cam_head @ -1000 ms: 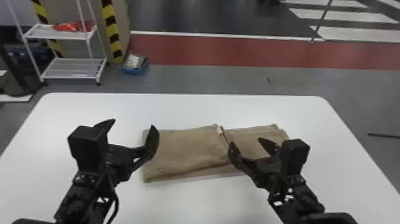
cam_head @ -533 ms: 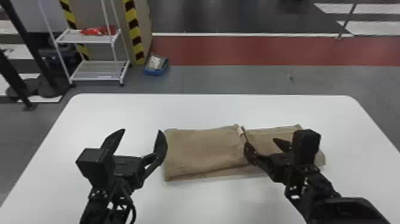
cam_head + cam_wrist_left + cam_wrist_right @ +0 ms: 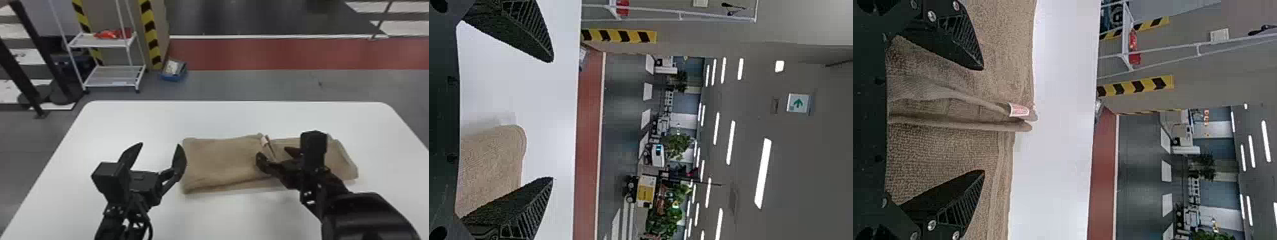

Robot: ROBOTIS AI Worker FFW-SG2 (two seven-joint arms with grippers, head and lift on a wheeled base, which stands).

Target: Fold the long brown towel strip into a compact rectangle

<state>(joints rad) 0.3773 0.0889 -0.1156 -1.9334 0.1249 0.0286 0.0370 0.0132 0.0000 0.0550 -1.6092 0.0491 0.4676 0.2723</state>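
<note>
The brown towel (image 3: 220, 159) lies folded on the white table, in two sections that meet at a seam with a small label (image 3: 264, 140). My left gripper (image 3: 158, 146) is open, just beyond the towel's left end. Open too, my right gripper (image 3: 273, 152) is over the middle of the towel, near the seam. In the left wrist view, the towel's rounded end (image 3: 494, 160) shows beside one finger of the left gripper (image 3: 553, 119). The right wrist view has the seam's raised edges and label (image 3: 1019, 110) between the spread fingers of the right gripper (image 3: 983, 120), with towel (image 3: 938, 155) on either side.
The white table (image 3: 223, 119) extends around the towel, with its far edge beyond. Past it on the floor stand a white shelf rack (image 3: 110, 76) and a blue bin (image 3: 173, 71), both at the left.
The head view has swung left, shifting the scene rightward. Relative to the towel, my left gripper has moved left off its end, and my right gripper has moved left to the seam.
</note>
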